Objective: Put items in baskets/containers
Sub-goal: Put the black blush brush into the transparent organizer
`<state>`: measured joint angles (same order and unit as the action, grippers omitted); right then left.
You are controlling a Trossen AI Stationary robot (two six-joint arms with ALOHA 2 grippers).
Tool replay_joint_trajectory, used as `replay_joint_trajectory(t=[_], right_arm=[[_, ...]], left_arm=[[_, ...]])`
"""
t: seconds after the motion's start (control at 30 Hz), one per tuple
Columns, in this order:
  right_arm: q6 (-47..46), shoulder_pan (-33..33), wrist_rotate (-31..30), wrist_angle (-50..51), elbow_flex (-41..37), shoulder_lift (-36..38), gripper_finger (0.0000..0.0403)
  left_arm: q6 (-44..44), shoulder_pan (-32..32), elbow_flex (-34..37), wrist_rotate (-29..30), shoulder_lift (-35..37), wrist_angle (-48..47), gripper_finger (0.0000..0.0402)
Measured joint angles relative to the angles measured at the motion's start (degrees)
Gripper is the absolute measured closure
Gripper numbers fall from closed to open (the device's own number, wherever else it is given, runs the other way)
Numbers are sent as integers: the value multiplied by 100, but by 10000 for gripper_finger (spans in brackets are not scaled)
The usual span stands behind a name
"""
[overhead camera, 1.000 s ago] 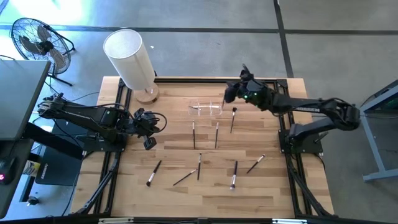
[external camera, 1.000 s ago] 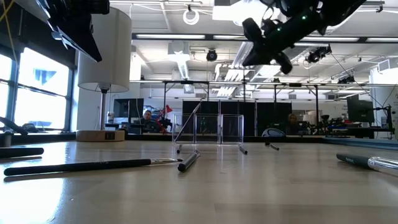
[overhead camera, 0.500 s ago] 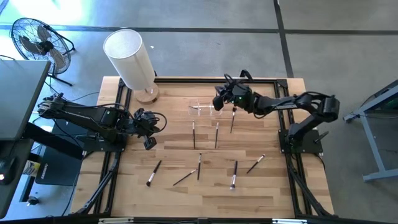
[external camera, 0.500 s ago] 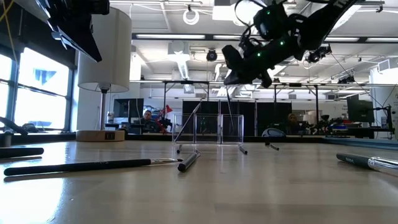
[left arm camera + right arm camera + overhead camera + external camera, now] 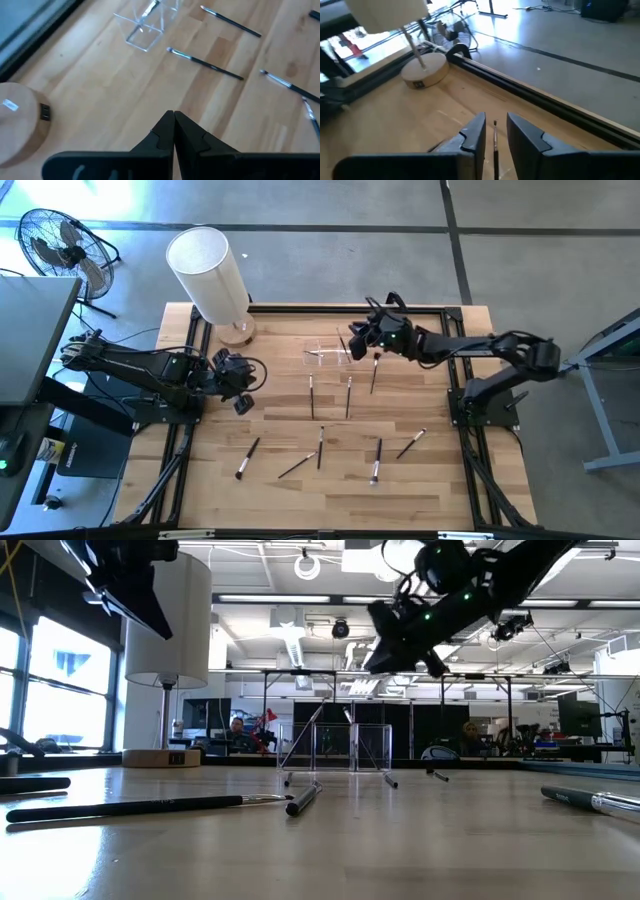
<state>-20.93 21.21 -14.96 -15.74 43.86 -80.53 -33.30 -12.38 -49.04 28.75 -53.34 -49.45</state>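
Brushes: 8 lie flat on the table [image 5: 200, 480], each a thin straight stick with a dark handle. 3 lie mid-table, long axes running roughly from far edge to near edge: 1 brush [image 5: 312, 395], a 2nd [image 5: 349, 396] beside it, and a 3rd [image 5: 375, 372] nearer the right edge, its tip toward the far edge. 5 more lie in a loose row toward the near edge: a tilted brush with a pale end [image 5: 247, 458], a slanted brush [image 5: 297, 466], an upright-running brush [image 5: 320, 447], a brush with a pale end [image 5: 377, 461] and a diagonal brush [image 5: 410, 444].

Clear holder [image 5: 331, 353]: boxy, see-through plastic, visible mainly by glinting edges, standing near the far edge at mid-width. 1 pale-ended brush [image 5: 322, 353] leans inside it, and the low view shows a 2nd thin stick [image 5: 366, 748] slanting in it.

Right tool [image 5: 352, 343]: above the holder, fingers [image 5: 472, 134] spread a little apart. A thin dark brush [image 5: 495, 145] stands between them, long axis along the fingers; contact with either finger cannot be told.

Left tool [image 5: 240, 404]: near the left edge, raised off the table, fingers [image 5: 162, 131] pressed together, holding nothing.

White cylinder [image 5: 210, 272]: smooth, on a round wooden base [image 5: 237, 332] at the far left corner.
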Motion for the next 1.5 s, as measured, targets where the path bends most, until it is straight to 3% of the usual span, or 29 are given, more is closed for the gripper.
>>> replay_joint_trajectory(t=[0.13, 0.3, 0.47, 0.57, 0.67, 0.8, 1.0, 1.23, 1.37, 1.5], right_arm=[[-149, -64, 301, 567, 0, 508, 330], [-883, -334, 253, 1589, 2, 1023, 348], [-2489, -759, 94, 3300, 2, 1165, 382], [-3003, -1118, 5, 3975, -61, 1150, 399], [-3256, -1444, 17, 4190, -222, 1147, 397], [-3328, -1793, 20, 4102, -505, 1145, 400], [-3315, -2079, 13, 4069, -818, 1145, 400], [-2924, -2140, 513, 4072, -1067, 1150, 399], [-2403, -2140, 801, 4077, -1102, 1152, 401], [-2015, -2138, 850, 4020, -1102, 1154, 399]], left_arm=[[-3, 0, 0, 331, 0, 9, 400], [4, 0, 0, 267, -33, 126, 391], [47, 0, -1, 186, -168, 202, 334], [0, 0, -2, 160, -293, 236, 295], [103, 0, -2, -116, -389, 389, 271], [194, -2, -2, -712, -533, 683, 268], [-1064, -4, -393, -955, -1191, 214, 277], [-2853, -120, -876, -2123, -2018, -451, 284], [-3689, -633, -867, -2422, -2149, -415, 286], [-4882, -1527, -766, -2455, -2238, -345, 286]])
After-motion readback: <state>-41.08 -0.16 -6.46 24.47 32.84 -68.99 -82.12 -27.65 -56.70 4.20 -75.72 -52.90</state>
